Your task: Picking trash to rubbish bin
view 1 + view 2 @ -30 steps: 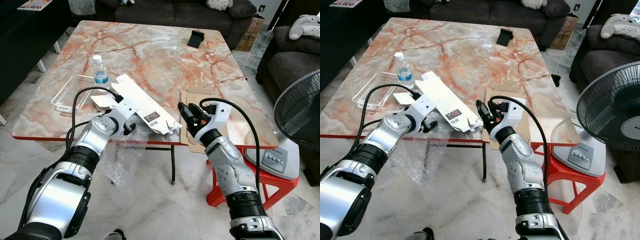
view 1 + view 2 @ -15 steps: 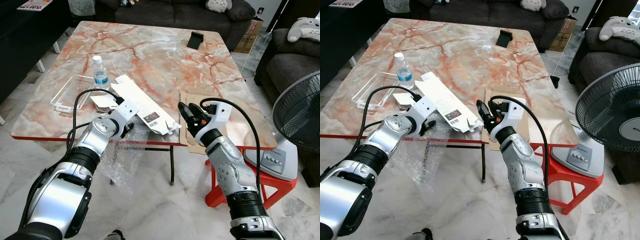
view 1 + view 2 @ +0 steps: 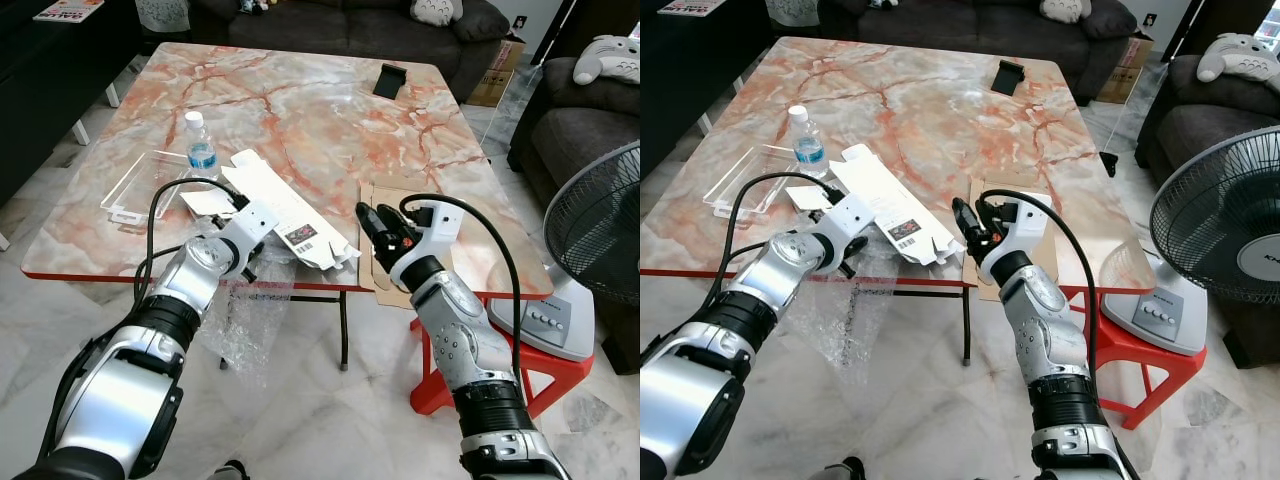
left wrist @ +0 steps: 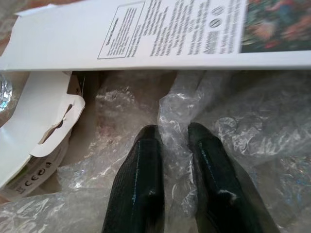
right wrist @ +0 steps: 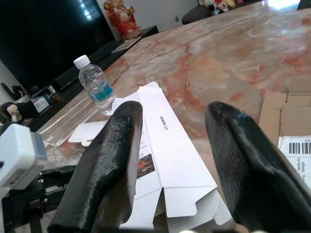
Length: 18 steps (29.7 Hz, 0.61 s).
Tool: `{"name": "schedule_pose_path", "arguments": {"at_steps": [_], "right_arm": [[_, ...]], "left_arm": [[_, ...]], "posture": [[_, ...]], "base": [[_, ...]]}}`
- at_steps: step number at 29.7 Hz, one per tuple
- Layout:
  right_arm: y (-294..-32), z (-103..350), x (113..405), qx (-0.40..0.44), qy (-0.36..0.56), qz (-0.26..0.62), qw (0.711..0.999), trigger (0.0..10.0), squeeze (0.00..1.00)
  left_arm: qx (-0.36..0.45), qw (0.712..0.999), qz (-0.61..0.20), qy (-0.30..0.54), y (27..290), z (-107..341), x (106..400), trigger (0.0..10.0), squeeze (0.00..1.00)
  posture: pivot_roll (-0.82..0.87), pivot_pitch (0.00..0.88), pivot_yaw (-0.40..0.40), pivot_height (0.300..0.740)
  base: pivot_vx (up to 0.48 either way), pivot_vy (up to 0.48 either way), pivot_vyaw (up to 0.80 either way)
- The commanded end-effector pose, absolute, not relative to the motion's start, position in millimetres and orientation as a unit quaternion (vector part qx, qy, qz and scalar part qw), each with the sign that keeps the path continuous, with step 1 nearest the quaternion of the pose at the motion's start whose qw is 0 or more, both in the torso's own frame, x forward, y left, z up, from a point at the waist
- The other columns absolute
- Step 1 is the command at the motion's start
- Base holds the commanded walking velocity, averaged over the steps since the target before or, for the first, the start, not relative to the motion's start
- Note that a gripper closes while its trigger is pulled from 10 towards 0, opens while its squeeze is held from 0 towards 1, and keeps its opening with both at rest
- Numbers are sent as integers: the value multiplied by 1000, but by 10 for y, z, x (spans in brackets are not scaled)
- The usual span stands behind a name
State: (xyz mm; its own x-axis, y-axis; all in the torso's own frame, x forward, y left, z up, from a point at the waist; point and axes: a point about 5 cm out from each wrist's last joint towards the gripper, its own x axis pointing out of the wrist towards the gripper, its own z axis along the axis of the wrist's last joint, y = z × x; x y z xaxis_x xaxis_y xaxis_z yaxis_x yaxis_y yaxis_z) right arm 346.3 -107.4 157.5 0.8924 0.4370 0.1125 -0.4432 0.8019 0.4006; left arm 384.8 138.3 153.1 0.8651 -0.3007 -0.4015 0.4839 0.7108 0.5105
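A sheet of clear bubble wrap [image 3: 238, 318] hangs off the marble table's front edge [image 3: 120, 275]. My left gripper [image 4: 174, 133] is shut on a fold of it, just under a flattened white carton [image 3: 287, 208]; the same gripper [image 3: 254, 264] sits at the table's edge. My right gripper [image 3: 372, 226] hovers open to the right of the carton's end, over a flat brown cardboard piece [image 3: 388, 198], with nothing between its fingers [image 5: 114, 145]. A small water bottle [image 3: 202, 148] stands upright behind the carton.
A clear plastic tray [image 3: 138, 186] lies at the table's left. A black phone stand [image 3: 390, 78] is at the far side. A standing fan [image 3: 598, 235] and a red stool [image 3: 522, 366] are on the right, with sofas behind.
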Motion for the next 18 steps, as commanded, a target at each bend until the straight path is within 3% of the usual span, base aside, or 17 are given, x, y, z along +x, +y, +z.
{"name": "schedule_pose_path", "arguments": {"at_steps": [1,10,12,13,18], "right_arm": [[-1095,1594,3475,216,-11,230,949,10000,0],[-1061,1597,3481,217,-10,239,946,10000,0],[-1054,1606,3491,218,-10,242,946,10000,0],[-1051,1607,3495,218,-10,242,945,10000,0],[-1026,1600,3513,219,-9,246,944,10000,0]], "left_arm": [[308,915,-218,139,1374,1584,3830,0,0],[268,926,-238,120,1389,1761,3510,0,0],[263,922,-260,119,1374,1821,3401,3490,0],[263,919,-268,118,1370,1837,3363,9843,0],[287,917,-254,112,1497,1978,3231,10000,0]], "posture": [[-61,55,-125,740],[-40,48,-129,740],[-24,56,-136,740],[-22,56,-136,740],[-3,54,-139,740]], "base": [[0,0,0],[0,0,0],[0,0,0],[0,0,0],[0,0,0]]}}
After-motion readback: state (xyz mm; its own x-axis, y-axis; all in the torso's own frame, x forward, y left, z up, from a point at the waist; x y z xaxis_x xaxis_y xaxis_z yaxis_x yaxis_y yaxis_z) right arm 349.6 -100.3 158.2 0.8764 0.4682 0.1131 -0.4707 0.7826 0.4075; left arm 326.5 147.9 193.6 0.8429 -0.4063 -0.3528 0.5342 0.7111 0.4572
